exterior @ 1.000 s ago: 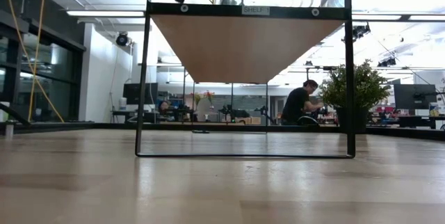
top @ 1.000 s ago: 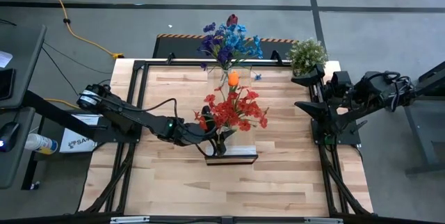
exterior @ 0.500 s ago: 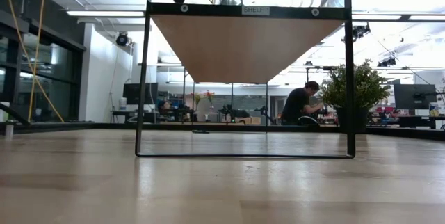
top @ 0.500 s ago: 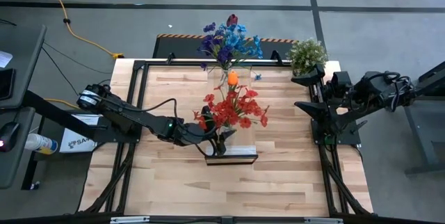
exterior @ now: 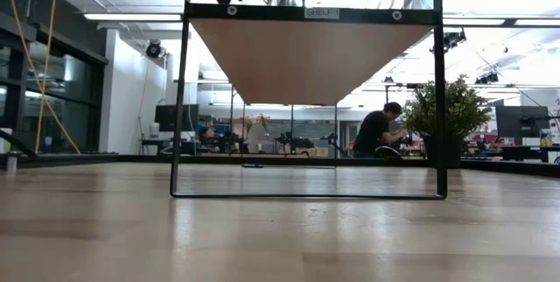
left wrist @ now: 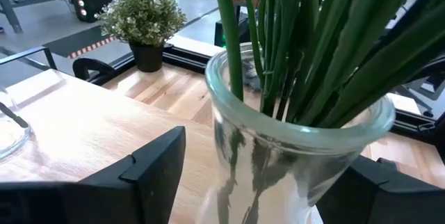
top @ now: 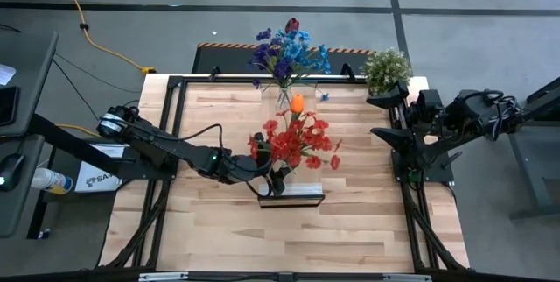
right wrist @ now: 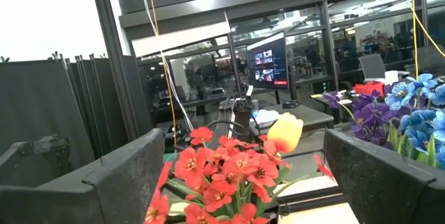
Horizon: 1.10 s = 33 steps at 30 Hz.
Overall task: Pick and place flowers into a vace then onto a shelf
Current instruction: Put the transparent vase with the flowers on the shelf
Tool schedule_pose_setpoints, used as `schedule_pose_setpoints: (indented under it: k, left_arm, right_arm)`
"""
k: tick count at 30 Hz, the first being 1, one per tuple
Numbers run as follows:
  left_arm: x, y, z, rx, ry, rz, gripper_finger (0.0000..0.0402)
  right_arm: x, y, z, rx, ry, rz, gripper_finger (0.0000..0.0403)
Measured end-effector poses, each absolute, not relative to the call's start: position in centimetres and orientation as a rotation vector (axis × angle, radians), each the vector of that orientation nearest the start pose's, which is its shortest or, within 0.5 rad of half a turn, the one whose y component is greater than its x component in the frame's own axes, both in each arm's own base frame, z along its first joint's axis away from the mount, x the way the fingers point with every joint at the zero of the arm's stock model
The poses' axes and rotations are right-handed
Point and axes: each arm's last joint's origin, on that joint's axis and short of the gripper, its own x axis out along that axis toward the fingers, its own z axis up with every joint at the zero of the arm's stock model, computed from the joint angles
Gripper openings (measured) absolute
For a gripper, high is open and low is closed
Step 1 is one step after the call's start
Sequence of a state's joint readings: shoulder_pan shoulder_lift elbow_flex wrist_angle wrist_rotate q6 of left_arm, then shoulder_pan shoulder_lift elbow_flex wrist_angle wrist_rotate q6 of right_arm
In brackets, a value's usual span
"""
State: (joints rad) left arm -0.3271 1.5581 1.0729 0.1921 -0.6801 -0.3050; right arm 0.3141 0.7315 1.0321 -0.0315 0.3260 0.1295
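High view, left to right. Left gripper [top: 273,179] reaches in from the table's left edge to the near end of the shelf [top: 302,196], which runs down the middle of the table from far edge toward near. Its fingers [left wrist: 149,165] stand one on each side of a clear glass vase [left wrist: 278,175]; they do not press the glass, only bracket it. Green stems fill the vase mouth in the left wrist view.

Red flowers [top: 293,142], with one orange head [top: 297,102] leaning out on the far side, stand in that vase at the shelf's near end. Blue and purple flowers [top: 287,52] stand in a second glass vase [top: 283,96] at the shelf's far end, near the table's far edge. A potted plant [top: 386,66] sits at the table's far right corner.

Right gripper [top: 391,114] waits off the table's right edge, fingers spread wide with nothing between them; its wrist view looks across at both bunches.

Low view: the shelf's underside and black frame, nothing on the tabletop below it; a person is seated in the room behind.

Progress, judged: both bunches are in vases and both vases are up on the shelf. No loose stems are visible on the tabletop. Task looks nearly done; what is left is for the left gripper to draw clear without tipping the red bunch.
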Motion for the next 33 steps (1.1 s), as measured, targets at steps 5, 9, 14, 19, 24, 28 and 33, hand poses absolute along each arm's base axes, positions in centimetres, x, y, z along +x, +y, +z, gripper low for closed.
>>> schedule_pose_setpoints:
  k: [5,9,14,19,24,28,33]
  left_arm:
    - [33.50,-9.44,27.96,-0.159,0.206,0.389,0.0309]
    - [33.49,-9.43,27.94,-0.166,0.206,0.394,0.0309]
    - [33.49,-9.43,27.93,-0.166,0.207,0.393,0.0310]
    - [33.46,-9.42,27.85,-0.161,0.216,0.395,0.0310]
    - [33.41,-9.40,27.66,-0.151,0.233,0.398,0.0310]
    - [33.40,-9.38,27.69,-0.150,0.229,0.406,0.0310]
    - [33.40,-9.38,27.70,-0.150,0.228,0.408,0.0310]
  right_arm:
    - [12.80,3.18,43.50,0.213,-0.256,0.005,0.0381]
    - [12.80,3.18,43.50,0.213,-0.256,0.005,0.0381]
    - [12.80,3.19,43.50,0.213,-0.256,0.005,0.0381]
    - [12.80,3.19,43.50,0.214,-0.256,0.005,0.0381]
    - [12.80,3.18,43.50,0.214,-0.256,0.005,0.0381]
    - [12.80,3.18,43.50,0.214,-0.256,0.005,0.0381]
    - [12.79,3.22,43.50,0.212,-0.256,0.018,0.0381]
